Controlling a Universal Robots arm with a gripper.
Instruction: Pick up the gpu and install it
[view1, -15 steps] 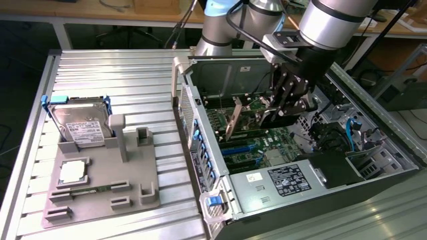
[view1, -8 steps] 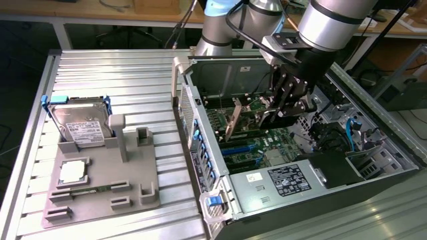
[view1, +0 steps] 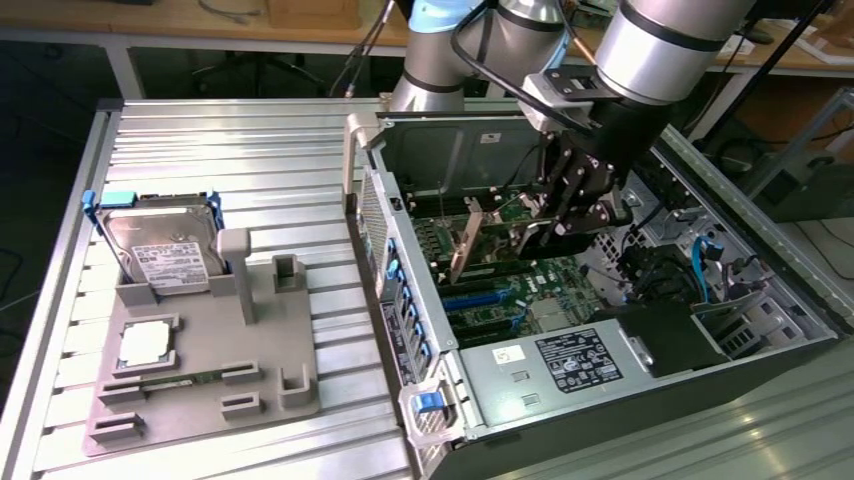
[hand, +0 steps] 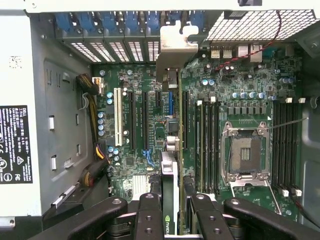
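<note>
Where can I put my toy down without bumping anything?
The ribbed table is bare beyond the hard drive, alongside the computer case. The gray tray is crowded with parts. So is the inside of the case, where the hand grips the gpu.

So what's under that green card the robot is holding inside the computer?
Under the green card, held by the gripper, lies the circuit board with its long slots. The slot directly beneath is covered by the card itself.
</note>
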